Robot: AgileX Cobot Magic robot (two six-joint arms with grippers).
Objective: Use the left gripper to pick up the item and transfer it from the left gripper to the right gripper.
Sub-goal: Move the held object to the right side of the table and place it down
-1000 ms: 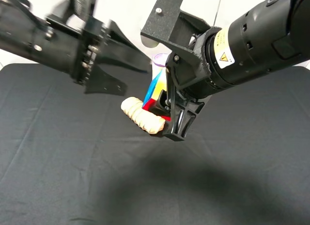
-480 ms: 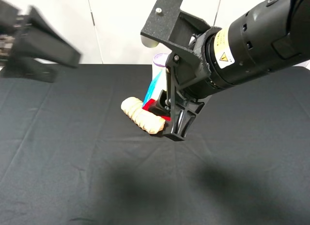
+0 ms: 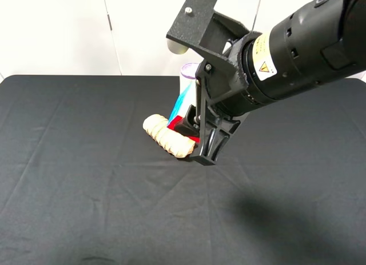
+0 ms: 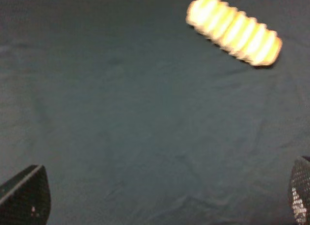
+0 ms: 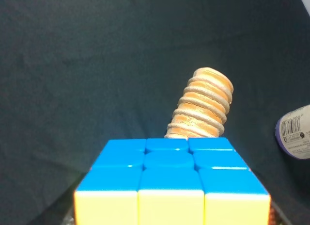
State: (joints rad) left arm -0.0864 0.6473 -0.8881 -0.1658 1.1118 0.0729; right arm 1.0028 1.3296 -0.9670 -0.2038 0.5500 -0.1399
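The puzzle cube (image 3: pixel 182 109) hangs above the black cloth, held in my right gripper (image 3: pixel 197 133), whose fingers are shut on it. In the exterior view its light blue, red and washed-out yellow faces show between the fingers. In the right wrist view the cube (image 5: pixel 169 184) fills the foreground with its blue and yellow faces. My left gripper (image 4: pixel 162 198) is open and empty, its fingertips (image 4: pixel 26 198) wide apart over bare cloth, away from the cube. The left arm is out of the exterior view.
A ribbed tan roll (image 3: pixel 167 137) lies on the black cloth (image 3: pixel 86 179) just below and left of the cube; it also shows in the left wrist view (image 4: pixel 234 30) and the right wrist view (image 5: pixel 201 111). A purple-lidded can (image 3: pixel 189 71) stands behind the right arm.
The left arm has pulled away to the left and left the exterior view. The right arm has stayed still with the cube in it.
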